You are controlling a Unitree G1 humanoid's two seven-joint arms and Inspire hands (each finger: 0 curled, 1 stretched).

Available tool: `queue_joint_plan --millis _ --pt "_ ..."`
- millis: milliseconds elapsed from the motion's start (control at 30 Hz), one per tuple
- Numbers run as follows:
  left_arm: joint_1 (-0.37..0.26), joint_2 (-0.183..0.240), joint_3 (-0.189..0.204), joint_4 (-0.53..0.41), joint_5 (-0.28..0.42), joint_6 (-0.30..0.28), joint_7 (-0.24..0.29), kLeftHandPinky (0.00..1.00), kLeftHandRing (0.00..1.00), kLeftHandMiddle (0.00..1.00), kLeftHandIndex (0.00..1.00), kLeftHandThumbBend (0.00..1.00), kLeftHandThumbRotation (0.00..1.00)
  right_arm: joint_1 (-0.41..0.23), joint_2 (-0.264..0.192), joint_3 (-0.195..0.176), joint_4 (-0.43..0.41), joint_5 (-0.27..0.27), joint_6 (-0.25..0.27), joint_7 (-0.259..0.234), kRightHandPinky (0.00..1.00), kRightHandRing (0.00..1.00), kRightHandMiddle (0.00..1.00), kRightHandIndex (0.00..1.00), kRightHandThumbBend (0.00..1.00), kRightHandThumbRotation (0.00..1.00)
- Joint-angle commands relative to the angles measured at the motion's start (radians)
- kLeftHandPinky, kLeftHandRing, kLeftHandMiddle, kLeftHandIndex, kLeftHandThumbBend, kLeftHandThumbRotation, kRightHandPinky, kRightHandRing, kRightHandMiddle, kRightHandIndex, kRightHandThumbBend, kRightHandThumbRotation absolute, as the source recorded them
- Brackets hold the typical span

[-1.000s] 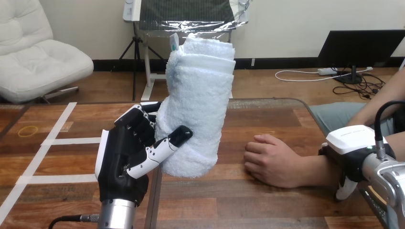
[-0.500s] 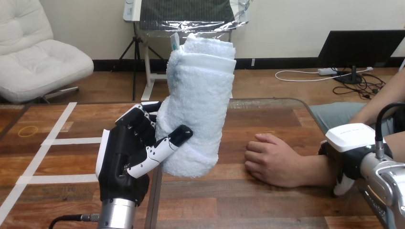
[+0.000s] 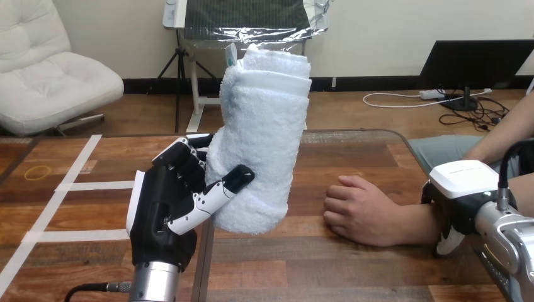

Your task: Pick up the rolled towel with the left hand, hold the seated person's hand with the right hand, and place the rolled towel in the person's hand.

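The rolled towel (image 3: pixel 259 138), white and thick, stands upright above the table at centre left. My left hand (image 3: pixel 165 214) is shut on its lower part, thumb across the front and fingers behind. The person's hand (image 3: pixel 356 211) rests palm down on the table at the right, loosely closed, about a hand's width from the towel. My right hand (image 3: pixel 463 195) lies over the person's forearm just behind the wrist, its white back turned up. Its grip on the arm is hidden.
The wooden table (image 3: pixel 352 157) has a dark seam running front to back in its middle. White tape lines (image 3: pixel 69 185) cross the table's left part. A small yellow ring (image 3: pixel 36 171) lies at the far left. The person's forearm (image 3: pixel 415 223) runs off to the right edge.
My right hand has shifted slightly along the person's forearm, and the person's hand has moved a touch to the right. The towel and my left hand have stayed where they were.
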Motion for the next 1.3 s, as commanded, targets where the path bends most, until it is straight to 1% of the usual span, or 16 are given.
queue_joint_plan --millis 0,133,267,433,667,867,967,1100,1267 --pt "-0.037 -0.022 -0.009 -0.056 0.000 -0.012 -0.003 0.33 0.38 0.43 0.50 0.67 0.00 -0.028 0.023 0.002 0.057 0.031 0.002 -0.028 0.24 0.32 0.44 0.60 0.77 0.00" --pt "-0.036 -0.021 -0.008 -0.056 0.000 -0.009 -0.002 0.33 0.38 0.43 0.50 0.67 0.00 -0.032 0.026 0.007 0.082 0.038 -0.001 -0.056 0.19 0.27 0.40 0.62 0.79 0.00" --pt "-0.035 -0.019 -0.007 -0.057 -0.003 -0.002 -0.002 0.33 0.38 0.44 0.50 0.67 0.00 -0.038 0.028 0.017 0.096 0.033 0.011 -0.058 0.16 0.24 0.36 0.62 0.78 0.00" --pt "-0.033 -0.015 -0.006 -0.057 0.004 0.001 -0.001 0.33 0.38 0.44 0.50 0.67 0.00 -0.040 0.030 0.020 0.106 0.036 0.015 -0.063 0.15 0.22 0.34 0.59 0.76 0.00" --pt "-0.033 -0.014 -0.004 -0.057 0.010 0.008 0.002 0.34 0.38 0.44 0.50 0.67 0.00 -0.049 0.034 0.030 0.128 0.031 0.021 -0.067 0.14 0.22 0.33 0.56 0.74 0.00" --pt "-0.037 -0.014 0.000 -0.045 0.026 0.011 0.013 0.34 0.38 0.44 0.50 0.67 0.00 -0.049 0.030 0.036 0.137 0.029 0.010 -0.087 0.15 0.22 0.33 0.54 0.72 0.00" --pt "-0.039 -0.011 0.001 -0.037 0.033 0.018 0.017 0.34 0.38 0.44 0.50 0.67 0.00 -0.045 0.028 0.033 0.141 0.036 -0.004 -0.105 0.15 0.22 0.33 0.52 0.72 0.00" --pt "-0.045 -0.005 0.004 -0.015 0.063 0.024 0.033 0.34 0.39 0.44 0.50 0.67 0.00 -0.045 0.028 0.041 0.150 0.030 -0.001 -0.116 0.15 0.22 0.32 0.49 0.70 0.00" --pt "-0.057 0.002 0.007 0.011 0.080 0.038 0.035 0.35 0.39 0.44 0.50 0.67 0.01 -0.043 0.033 0.041 0.160 0.035 0.001 -0.125 0.15 0.22 0.32 0.48 0.68 0.00"
